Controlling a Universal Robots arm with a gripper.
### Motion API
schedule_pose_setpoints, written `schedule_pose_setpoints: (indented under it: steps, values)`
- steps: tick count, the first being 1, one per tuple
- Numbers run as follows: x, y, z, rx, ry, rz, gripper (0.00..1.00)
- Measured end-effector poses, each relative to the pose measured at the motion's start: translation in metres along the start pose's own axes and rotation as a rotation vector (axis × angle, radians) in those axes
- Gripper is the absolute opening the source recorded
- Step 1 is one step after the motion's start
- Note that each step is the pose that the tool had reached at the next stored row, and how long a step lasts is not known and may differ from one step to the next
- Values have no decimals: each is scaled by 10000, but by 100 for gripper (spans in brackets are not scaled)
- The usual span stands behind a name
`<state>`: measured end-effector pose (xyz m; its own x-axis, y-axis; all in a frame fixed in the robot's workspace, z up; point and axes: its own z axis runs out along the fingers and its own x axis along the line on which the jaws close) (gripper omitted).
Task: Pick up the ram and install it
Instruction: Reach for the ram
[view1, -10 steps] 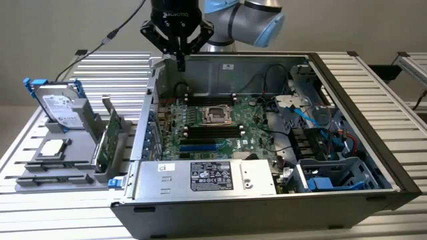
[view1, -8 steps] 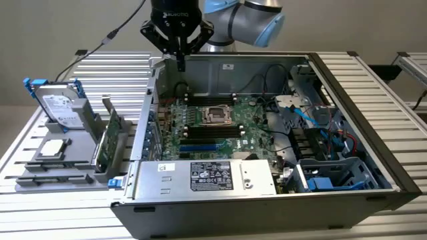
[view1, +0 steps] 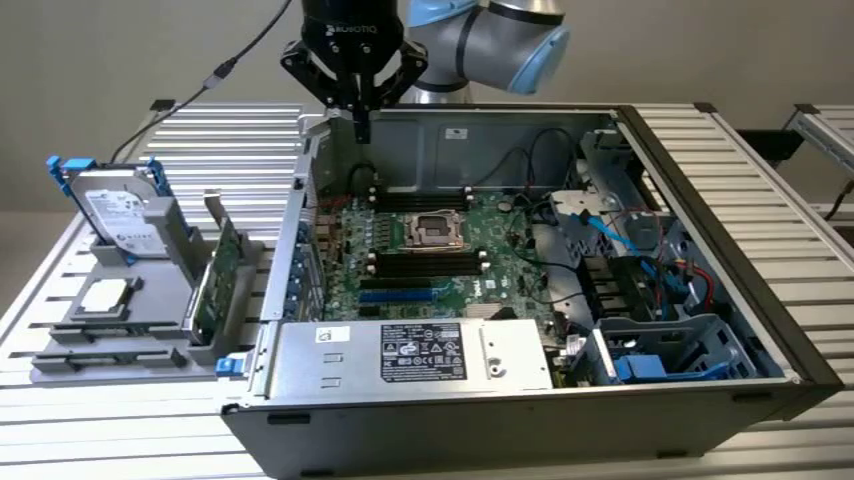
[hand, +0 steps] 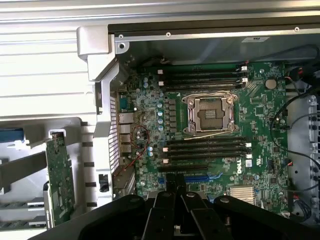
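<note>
My gripper (view1: 360, 126) hangs shut over the back corner of the open computer case (view1: 727, 215), toward the exterior view's left, with nothing between its fingers. In the wrist view the gripper (hand: 176, 186) points its closed black fingers down at the green motherboard (hand: 150, 107). Two banks of long black memory slots (hand: 205, 150) flank the processor socket (hand: 210, 112). The same slots (view1: 427, 265) lie well below the fingertips in the exterior view. I cannot pick out the ram, either in the slots or on the holder.
A grey holder (view1: 67, 330) beside the case, on the exterior view's left, carries a silver hard drive (view1: 120, 210) with blue rails, a square chip (view1: 107, 295) and an upright green card (view1: 214, 285). Cables and a drive cage (view1: 667, 340) fill the case's other end.
</note>
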<state>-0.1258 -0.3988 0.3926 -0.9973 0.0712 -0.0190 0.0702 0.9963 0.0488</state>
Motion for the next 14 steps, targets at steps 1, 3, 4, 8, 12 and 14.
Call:
schedule_pose_setpoints:
  steps: [1,3,4,8,12,14]
  values:
    - [2,0,0,1,0,0,11]
    - [60,-10,-2,1,1,2,11]
    - [103,-16,-3,0,0,1,11]
    - [283,-52,-8,1,1,1,11]
    - [457,-96,-12,1,0,-2,11]
    - [526,-117,-13,-1,-1,-8,11]
